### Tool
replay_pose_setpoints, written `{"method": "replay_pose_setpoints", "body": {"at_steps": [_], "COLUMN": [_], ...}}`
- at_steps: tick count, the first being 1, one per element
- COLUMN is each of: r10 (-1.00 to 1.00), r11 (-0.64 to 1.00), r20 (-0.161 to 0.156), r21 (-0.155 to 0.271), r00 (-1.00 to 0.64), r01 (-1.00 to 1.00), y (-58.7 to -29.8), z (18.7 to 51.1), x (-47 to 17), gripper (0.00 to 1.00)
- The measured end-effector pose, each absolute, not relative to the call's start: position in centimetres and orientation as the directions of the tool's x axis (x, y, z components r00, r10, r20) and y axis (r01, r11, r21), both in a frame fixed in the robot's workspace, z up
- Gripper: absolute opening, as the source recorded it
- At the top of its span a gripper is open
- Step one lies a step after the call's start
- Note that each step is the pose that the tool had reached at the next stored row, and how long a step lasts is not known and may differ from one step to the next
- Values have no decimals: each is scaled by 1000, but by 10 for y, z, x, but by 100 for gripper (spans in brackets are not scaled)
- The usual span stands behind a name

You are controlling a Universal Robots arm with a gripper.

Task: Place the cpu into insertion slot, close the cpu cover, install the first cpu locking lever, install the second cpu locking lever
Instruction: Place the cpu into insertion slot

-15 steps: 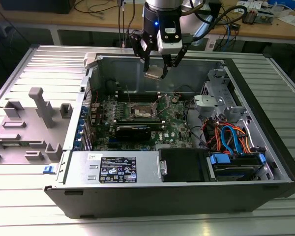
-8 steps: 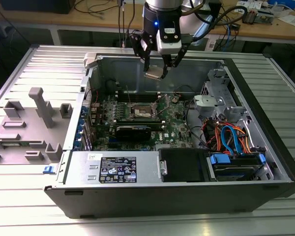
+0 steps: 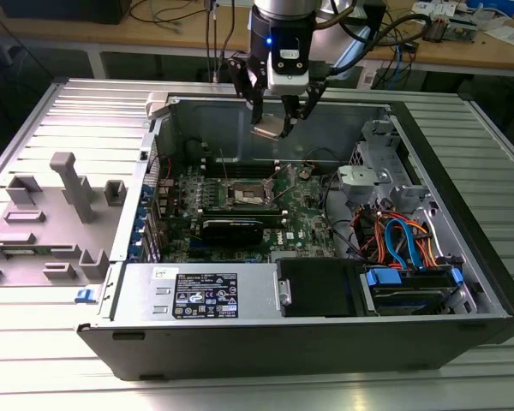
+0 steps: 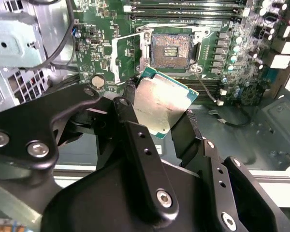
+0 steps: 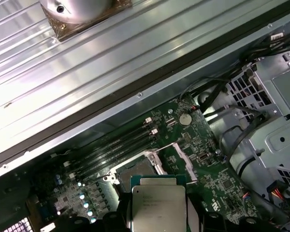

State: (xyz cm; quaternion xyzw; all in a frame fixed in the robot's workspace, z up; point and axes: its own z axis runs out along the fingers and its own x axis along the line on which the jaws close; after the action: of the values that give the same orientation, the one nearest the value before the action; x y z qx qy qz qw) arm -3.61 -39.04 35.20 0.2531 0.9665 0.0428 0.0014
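Jaws of the gripper (image 4: 160, 110) pinch the cpu (image 4: 159, 96) by opposite edges, silver top up; the uncovered insertion slot (image 4: 171, 48) lies below it on the green board (image 4: 94, 29), well apart.

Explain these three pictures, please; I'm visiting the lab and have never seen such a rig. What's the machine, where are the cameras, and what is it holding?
The machine is a robot arm ending in two black jaws. The exterior view looks from off the arm at an open dark computer case lying on a grey ribbed metal table, beside grey plastic holders. Both wrist views come from cameras riding on the arm, looking into the case. The jaws are shut on a small flat square silver-topped cpu chip, held in the air above the green circuit board. On that board sits the square silver-rimmed, dark-centred socket, empty, its thin silvery frame cover swung open.
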Motion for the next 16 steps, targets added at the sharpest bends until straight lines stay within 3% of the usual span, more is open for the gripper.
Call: {"method": "replay_pose_setpoints", "body": {"at_steps": [16], "r10": [521], "r11": [850], "r20": [19], "r21": [84], "r00": [-853], "r01": [521], "y": [-391], "z": [352], "x": [-36], "gripper": [54]}}
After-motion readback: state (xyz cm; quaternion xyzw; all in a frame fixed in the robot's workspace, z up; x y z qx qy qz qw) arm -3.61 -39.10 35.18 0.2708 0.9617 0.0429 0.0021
